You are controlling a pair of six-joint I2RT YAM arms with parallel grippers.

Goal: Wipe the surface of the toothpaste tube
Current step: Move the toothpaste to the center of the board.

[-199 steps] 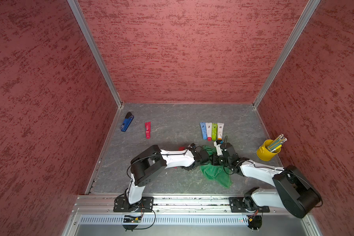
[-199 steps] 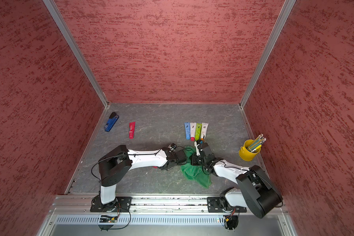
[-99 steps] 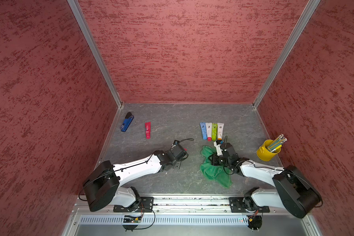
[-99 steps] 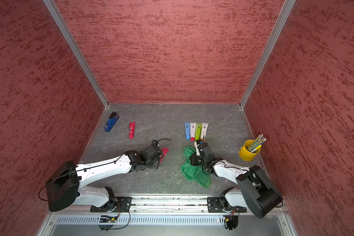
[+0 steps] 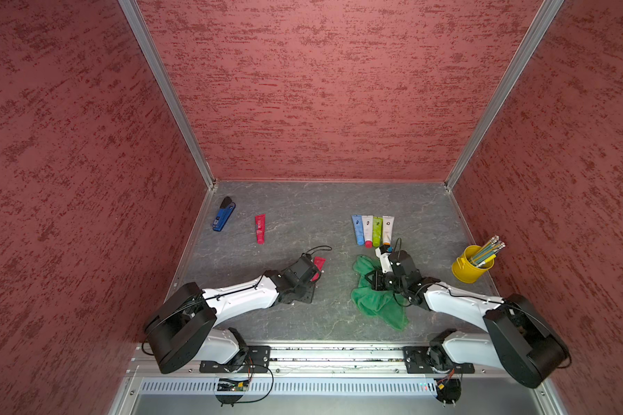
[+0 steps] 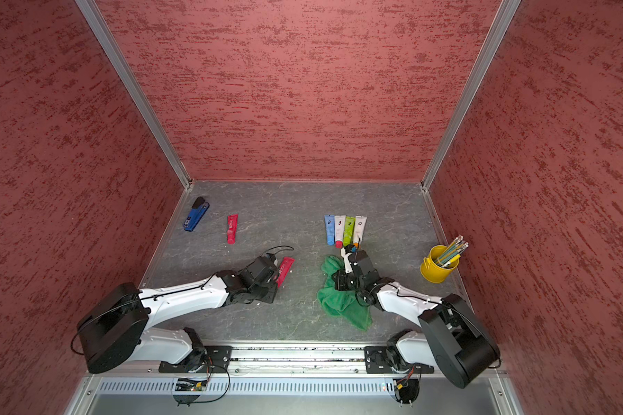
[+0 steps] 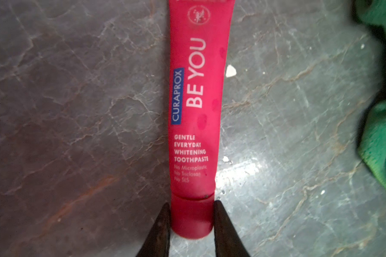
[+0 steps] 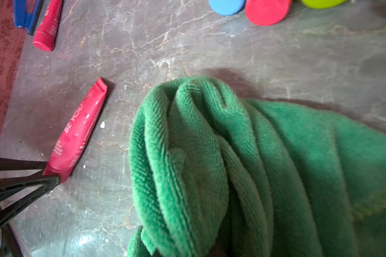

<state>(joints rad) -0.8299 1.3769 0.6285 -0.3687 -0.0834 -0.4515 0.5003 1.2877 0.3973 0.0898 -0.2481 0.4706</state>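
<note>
Red plastic on grey marbled stone: the toothpaste tube (image 7: 196, 100) lies flat and label-up on the table (image 7: 76, 111), near the middle of its front half, with the crimped end pointing away from the left arm. The left gripper (image 7: 192, 209) pinches the cap (image 7: 192, 219) from both sides, fingertips touching it and the whole body left bare. Judged purpose: to anchor the tube so that a stroke along its length cannot push it off. Darker spots mark the label, and white flecks (image 7: 230, 71) lie on the table just beside it. The cloth (image 8: 232, 166), green towelling, sits apart from the tube on the right arm's side, bunched up at the right gripper (image 5: 376, 279), which is pressed together on a fold; fabric hides the fingers in the wrist view. Judged state: tube secured, wiping not yet begun, cloth to be carried across. Farther back lie a second red tube (image 5: 260, 228), a stapler (image 5: 223, 218), a row of four tubes (image 5: 373, 230) and a yellow cup of pencils (image 5: 470, 267), none involved.
</note>
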